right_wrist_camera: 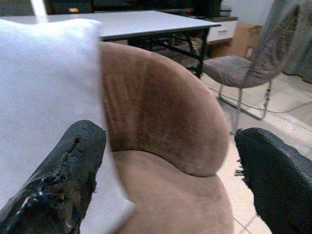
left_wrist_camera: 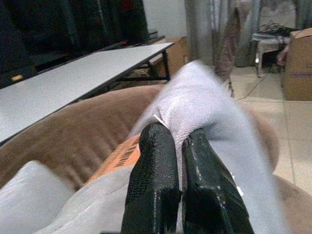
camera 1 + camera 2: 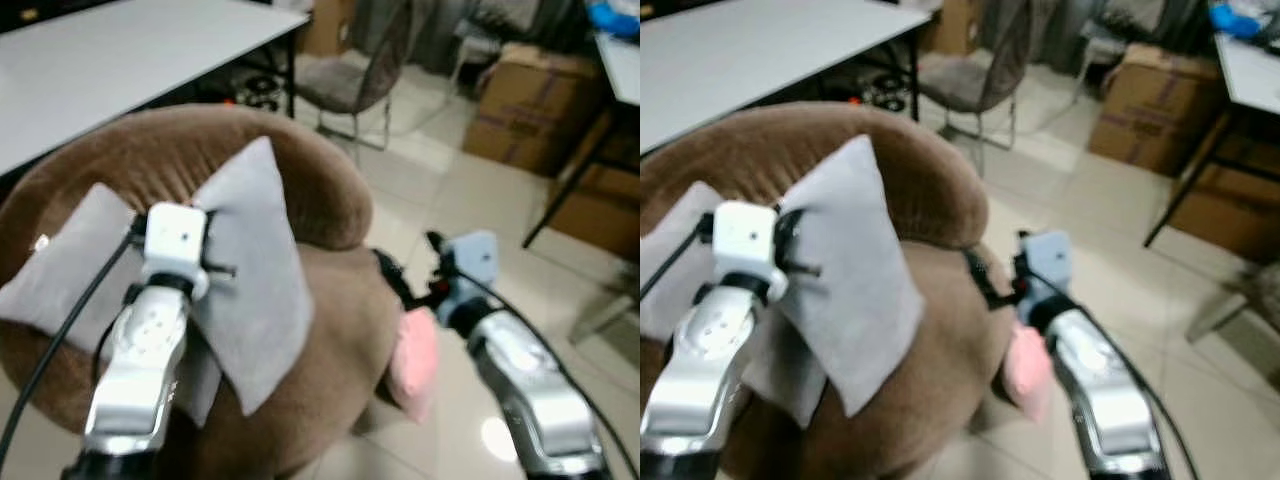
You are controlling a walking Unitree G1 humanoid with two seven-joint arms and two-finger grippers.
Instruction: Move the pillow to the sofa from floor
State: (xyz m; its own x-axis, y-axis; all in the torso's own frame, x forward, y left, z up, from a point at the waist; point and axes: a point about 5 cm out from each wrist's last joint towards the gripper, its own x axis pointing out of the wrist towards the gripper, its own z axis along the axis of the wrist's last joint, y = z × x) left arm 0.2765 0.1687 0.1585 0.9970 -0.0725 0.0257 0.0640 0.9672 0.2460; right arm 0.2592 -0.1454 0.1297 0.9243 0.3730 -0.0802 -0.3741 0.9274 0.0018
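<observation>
- The round brown velvety sofa chair (image 3: 330, 330) sits on the pale tiled floor (image 3: 470, 200), its curved backrest towards the long white table (image 3: 120, 60) behind it.
- The large grey fabric pillow (image 3: 255, 290) is already off the floor: it leans over the seat near the backrest's inner face, one corner up by the rim and its lower edge towards the seat's front edge.
- A second grey cushion (image 3: 70, 275) rests against the left side of the backrest.
- A small pink soft object (image 3: 418, 360) stands on the floor beside the seat's right edge; blur hides what it is, possibly another cushion.
- The left gripper (image 2: 180, 190) is clenched on the grey pillow, its two fingers almost touching with a thin fold of fabric pinched between them near the pillow's middle.
- The right gripper (image 1: 170, 175) is spread wide and grasps nothing; one finger (image 1: 63, 165) lies next to the pillow's edge, the other finger (image 1: 278, 175) hangs over the seat's right edge.
- The step in hand looks like setting the pillow down. Doing it well means lowering it until its bottom edge bears on the seat and its back lies against the backrest, then releasing the pinch slowly.
- Letting go while it stands on a corner risks it tipping forward over the front edge back to the floor; the free gripper could steady the nearer edge.
</observation>
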